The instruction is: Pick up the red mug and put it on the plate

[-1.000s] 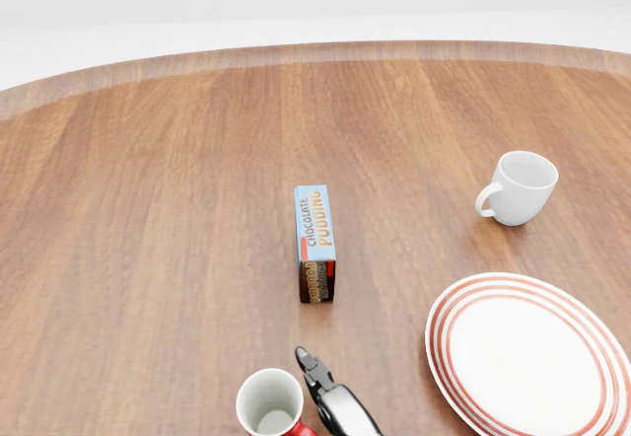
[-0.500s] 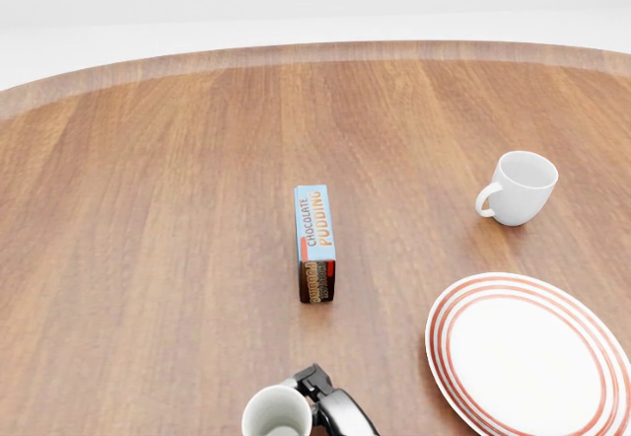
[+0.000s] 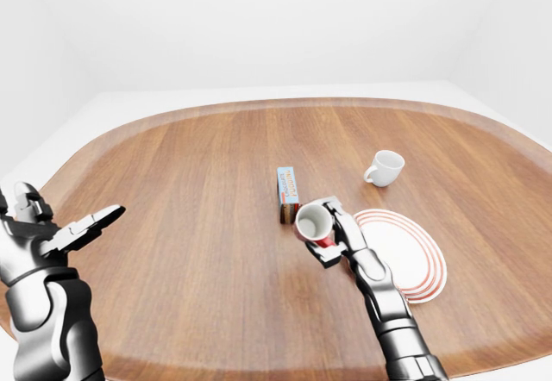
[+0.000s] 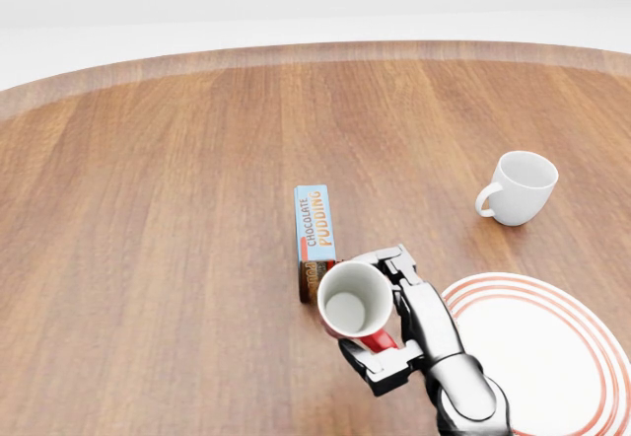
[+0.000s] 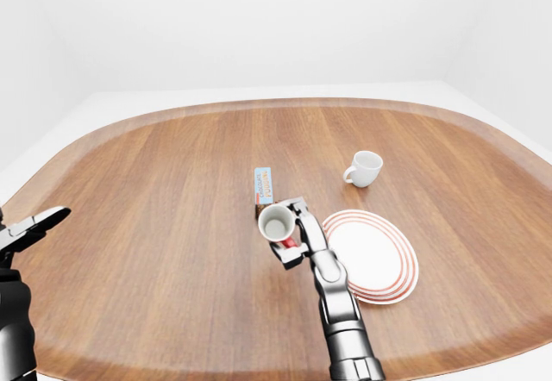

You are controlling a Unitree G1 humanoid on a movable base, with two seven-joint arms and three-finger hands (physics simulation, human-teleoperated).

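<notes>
One hand matters here: your right hand pinches the red ceramic mug above the wooden table. Carry it toward three o'clock over the red-ringed white plate, level it, then lower gently. Left hand hangs spread.

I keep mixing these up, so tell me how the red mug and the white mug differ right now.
The red mug is red outside and gripped in the right hand; the white mug is all white and stands free on the table, beyond the plate. The red mug looks tilted; the white stands upright. Both have white interiors.
</notes>
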